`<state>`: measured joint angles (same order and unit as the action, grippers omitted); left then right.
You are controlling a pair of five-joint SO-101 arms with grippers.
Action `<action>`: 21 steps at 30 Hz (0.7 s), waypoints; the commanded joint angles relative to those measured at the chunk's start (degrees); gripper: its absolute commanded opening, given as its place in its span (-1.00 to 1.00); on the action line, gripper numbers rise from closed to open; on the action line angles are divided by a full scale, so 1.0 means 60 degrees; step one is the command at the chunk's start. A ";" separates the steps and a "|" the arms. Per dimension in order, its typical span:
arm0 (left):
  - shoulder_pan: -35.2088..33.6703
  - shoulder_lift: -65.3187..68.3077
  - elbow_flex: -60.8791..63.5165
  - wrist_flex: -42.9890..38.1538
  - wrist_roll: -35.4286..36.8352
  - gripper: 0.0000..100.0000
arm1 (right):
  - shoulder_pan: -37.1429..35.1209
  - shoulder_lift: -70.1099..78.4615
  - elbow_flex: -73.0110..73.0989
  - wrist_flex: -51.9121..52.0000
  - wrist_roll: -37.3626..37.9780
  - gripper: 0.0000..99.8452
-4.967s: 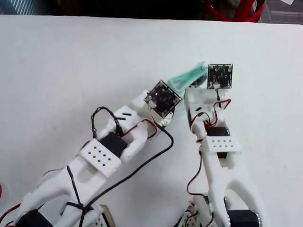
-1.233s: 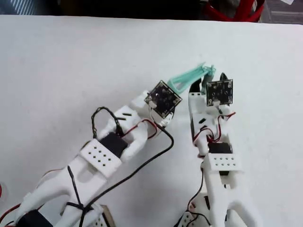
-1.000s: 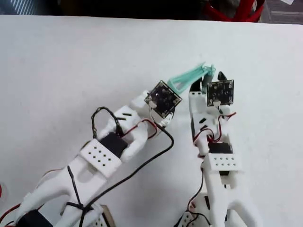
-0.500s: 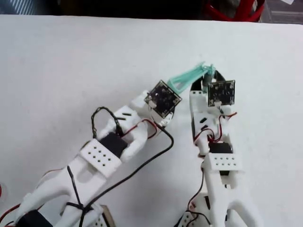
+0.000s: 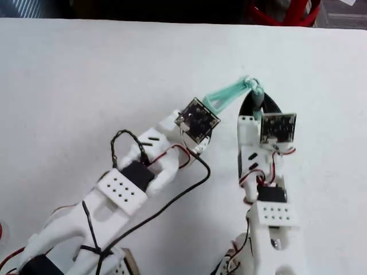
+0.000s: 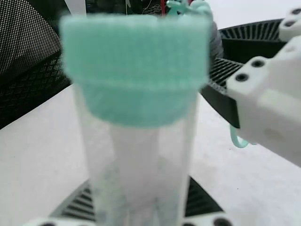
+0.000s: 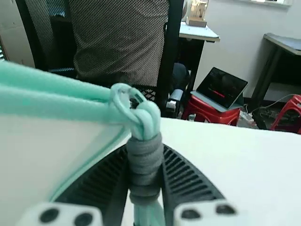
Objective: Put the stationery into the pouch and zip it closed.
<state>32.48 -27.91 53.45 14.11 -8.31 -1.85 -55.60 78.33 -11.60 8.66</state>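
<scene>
- Nearest me, at centre frame, the left gripper [image 6: 137,213] is clamped on the pouch [image 5: 223,95]. It holds the see-through body and mint zip band up off the white table [image 5: 86,74].
- Just right of it, the right gripper [image 7: 144,190] is pinched tight on the grey-wrapped zipper pull cord [image 7: 144,157].
- In the last half second the right arm has drawn back toward the lower right, and the cord now stretches out from the pouch's far tip.
- That looks to me like the zipping pull under way. I can't tell whether the stationery is inside or the zip is fully shut.
</scene>
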 commanded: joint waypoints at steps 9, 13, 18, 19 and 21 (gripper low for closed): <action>0.0066 0.2176 -0.0190 -0.0615 -0.0469 -0.95 | -0.1209 -0.4037 -0.0733 0.4520 0.0982 -0.96; 0.0066 0.1971 -0.0132 -0.0615 -0.0469 -0.95 | -0.1810 -0.5179 -0.0733 0.5868 0.1187 -0.96; 0.0066 0.1941 -0.0132 -0.0601 -0.0469 -0.95 | -0.2337 -0.6894 -0.0733 0.7231 0.1333 -0.96; 0.0066 0.1941 -0.0132 -0.0615 -0.0469 -0.95 | -0.2425 -0.7172 -0.0733 0.7407 0.1480 -0.96; 0.0066 0.1941 -0.0132 -0.0615 -0.0469 -0.95 | -0.2527 -0.7612 -0.0747 0.7729 0.1597 -0.96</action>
<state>32.57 -20.62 51.52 10.15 -10.77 -15.30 -97.45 77.01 32.53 17.01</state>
